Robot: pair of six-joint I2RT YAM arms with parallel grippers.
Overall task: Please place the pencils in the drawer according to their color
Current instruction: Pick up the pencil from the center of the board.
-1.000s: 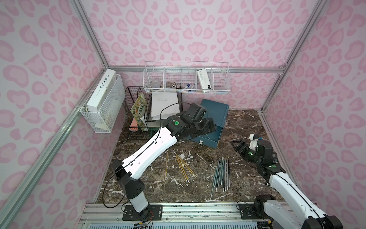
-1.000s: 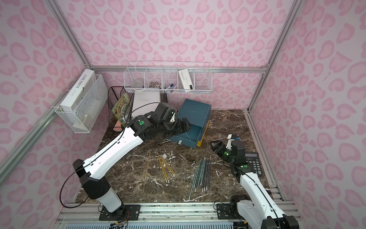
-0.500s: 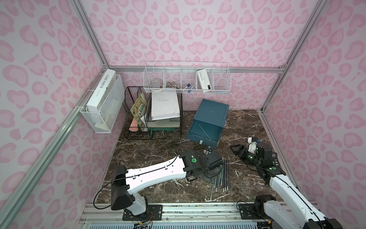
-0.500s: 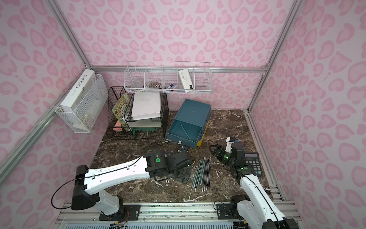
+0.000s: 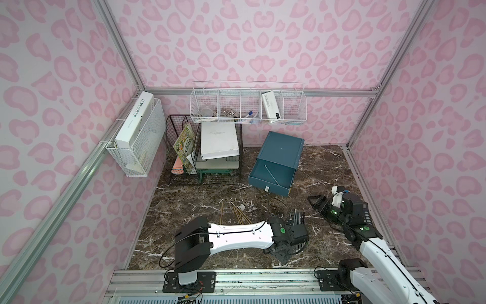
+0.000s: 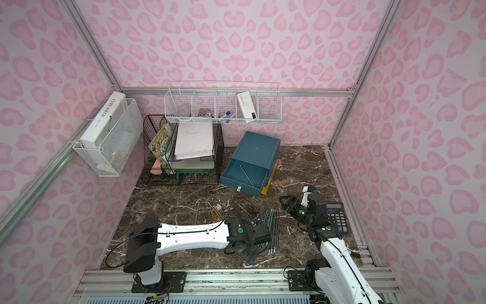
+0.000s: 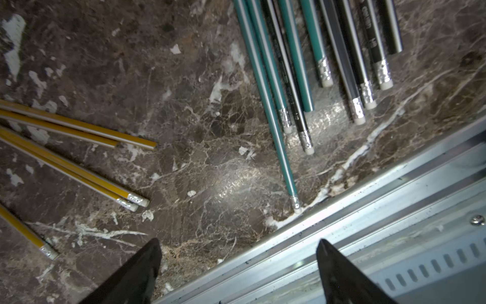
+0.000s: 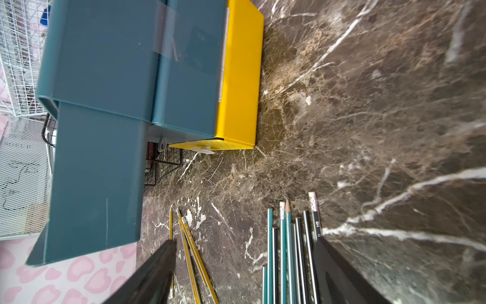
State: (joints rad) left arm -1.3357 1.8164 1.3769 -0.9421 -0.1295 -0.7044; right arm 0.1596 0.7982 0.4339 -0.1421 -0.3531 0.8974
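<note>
We are holding both sets of jaws open over the surface (image 5: pixel 323 168).
Our left jaws are hanging wide apart and empty above the front edge, beside the teal and black pencils (image 7: pixel 289 79); the yellow pencils (image 7: pixel 79 168) are lying in a separate cluster. Our right jaws are also standing apart, gripping nothing. The drawer cabinet (image 5: pixel 281 147) is sitting farther back, its top drawer (image 5: pixel 285 176) pulled out, one pencil (image 5: pixel 271 175) lying inside.

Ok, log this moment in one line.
left gripper: open, empty | right gripper: open, empty | top drawer: open, one pencil inside | other pencils: on table
</note>
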